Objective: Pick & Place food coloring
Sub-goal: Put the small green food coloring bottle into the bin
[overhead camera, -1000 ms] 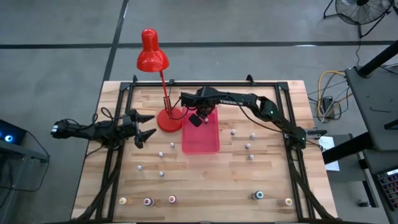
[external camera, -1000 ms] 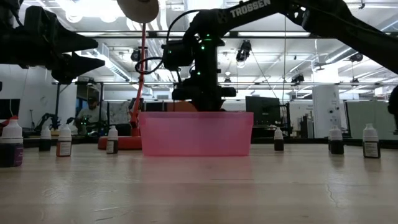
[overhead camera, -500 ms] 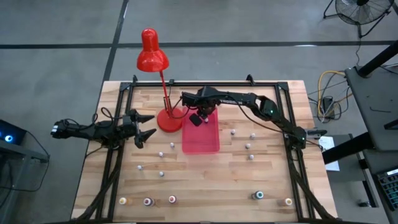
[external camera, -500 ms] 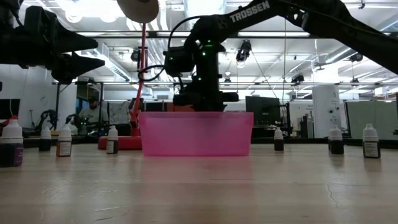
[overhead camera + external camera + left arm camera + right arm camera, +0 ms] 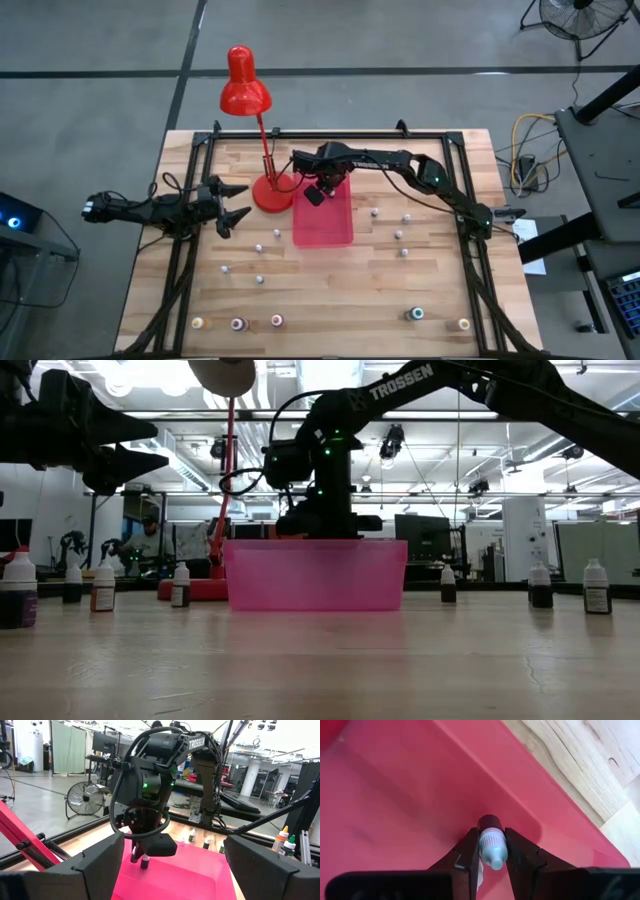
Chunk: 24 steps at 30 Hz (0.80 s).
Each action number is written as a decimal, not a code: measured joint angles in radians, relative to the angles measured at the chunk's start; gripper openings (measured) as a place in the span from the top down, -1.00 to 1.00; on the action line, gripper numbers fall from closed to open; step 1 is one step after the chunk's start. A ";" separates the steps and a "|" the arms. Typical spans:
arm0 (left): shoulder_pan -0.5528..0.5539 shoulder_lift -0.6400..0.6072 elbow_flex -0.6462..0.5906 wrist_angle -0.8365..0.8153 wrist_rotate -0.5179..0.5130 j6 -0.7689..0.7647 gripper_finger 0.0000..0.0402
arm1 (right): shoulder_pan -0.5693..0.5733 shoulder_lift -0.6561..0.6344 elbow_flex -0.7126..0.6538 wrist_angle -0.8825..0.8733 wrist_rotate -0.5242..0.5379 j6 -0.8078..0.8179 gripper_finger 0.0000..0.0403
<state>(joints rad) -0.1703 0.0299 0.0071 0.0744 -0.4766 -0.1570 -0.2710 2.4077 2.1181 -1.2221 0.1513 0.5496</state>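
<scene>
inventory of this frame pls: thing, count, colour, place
Table: one, pale wood, dark frame rails along its edges.
Tray: one, translucent pink-red, table centre.
Lamp: one, red, base beside the tray's far left corner.
Food coloring bottles: about fourteen loose, pale or coloured caps; some left of the tray, some right, five along the near edge.
Held bottle: one, pale cap, over the tray's far end.
Fan: one, dark, on the floor beyond the table.
Person: one, in the room behind.
Left gripper: open, left of the lamp base.
Right gripper: shut on the held bottle.
</scene>
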 joint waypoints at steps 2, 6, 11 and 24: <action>0.000 0.000 0.000 0.000 0.000 0.000 -0.56 | 0.000 0.000 0.000 0.000 0.000 -0.002 0.61; 0.000 0.000 0.000 0.000 0.000 0.000 -0.56 | -0.001 0.000 0.000 0.003 0.000 -0.005 0.51; 0.000 0.000 0.000 0.000 0.000 0.000 -0.56 | -0.001 0.000 -0.002 0.003 0.000 -0.007 0.42; -0.001 0.000 0.000 0.000 0.000 0.000 -0.56 | -0.002 -0.002 0.030 -0.070 -0.002 -0.011 0.32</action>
<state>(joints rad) -0.1711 0.0299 0.0071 0.0746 -0.4763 -0.1568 -0.2726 2.4057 2.1486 -1.2918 0.1490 0.5385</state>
